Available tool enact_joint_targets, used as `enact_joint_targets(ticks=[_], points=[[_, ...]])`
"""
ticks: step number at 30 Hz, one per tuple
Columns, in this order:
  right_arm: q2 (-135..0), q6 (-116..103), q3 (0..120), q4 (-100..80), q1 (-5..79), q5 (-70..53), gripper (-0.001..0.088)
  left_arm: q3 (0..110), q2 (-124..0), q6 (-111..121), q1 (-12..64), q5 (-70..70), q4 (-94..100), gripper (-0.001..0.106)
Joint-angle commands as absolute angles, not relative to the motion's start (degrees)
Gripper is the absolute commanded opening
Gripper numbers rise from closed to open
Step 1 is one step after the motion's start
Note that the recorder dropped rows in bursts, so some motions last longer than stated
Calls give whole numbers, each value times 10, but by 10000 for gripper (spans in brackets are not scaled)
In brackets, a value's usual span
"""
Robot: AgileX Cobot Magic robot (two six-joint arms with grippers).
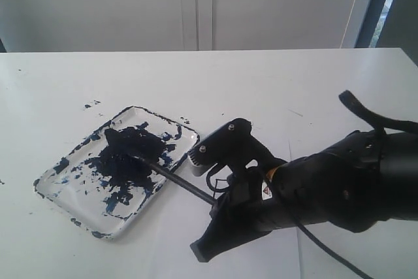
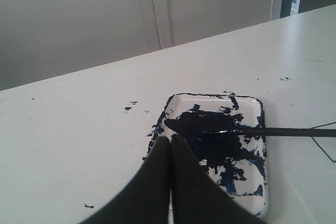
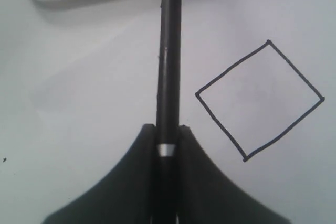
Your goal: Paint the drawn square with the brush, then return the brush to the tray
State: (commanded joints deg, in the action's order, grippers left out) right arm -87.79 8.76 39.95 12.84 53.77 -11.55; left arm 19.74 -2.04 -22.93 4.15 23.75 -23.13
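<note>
Clamping the brush (image 3: 170,51), the right fingers (image 3: 202,182) are narrowed onto its black handle, one on each side, with the pale band (image 3: 166,150) sitting right between them. Beyond their tips the handle runs straight ahead over bare counter (image 1: 261,83) and crosses the near rim of the tray (image 1: 49,184). The brush tip rests past the middle of the paint blob (image 1: 127,161), by the tray's far left rim.

The drawn square (image 3: 260,100) lies flat beside the handle, just ahead of the right fingertips and clear of both handle and tray. Its black outline is whole and its inside is blank white. In the exterior view the right arm hides it.

The left fingers (image 2: 152,182) are pressed together tip to tip, with nothing between them. They are held high above the counter, and the brush handle crosses the tray beyond them, well apart from them.

Around the tray the counter is open on every side. Only a few paint specks (image 2: 129,107) lie just off the far corner, past the left fingers.
</note>
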Motion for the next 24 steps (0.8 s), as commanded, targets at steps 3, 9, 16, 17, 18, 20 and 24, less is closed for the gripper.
enact_joint_targets(ticks=[3, 9, 16, 17, 18, 20, 24], points=[[-878, 88, 400, 128, 538, -107, 0, 197, -20, -229, 41, 237, -231, 0], [-878, 88, 400, 128, 538, -96, 0, 197, -20, -229, 41, 237, -231, 0], [-882, 88, 400, 129, 538, -123, 0, 197, -20, -229, 41, 237, -231, 0], [-884, 88, 400, 129, 538, -120, 0, 197, -20, -229, 41, 237, -231, 0], [-886, 88, 400, 129, 538, -116, 0, 197, -20, -229, 41, 237, -231, 0], [-887, 88, 400, 129, 538, -103, 0, 197, -20, -229, 41, 237, -231, 0], [-886, 88, 404, 129, 538, -88, 0, 197, -20, -229, 41, 237, -231, 0]])
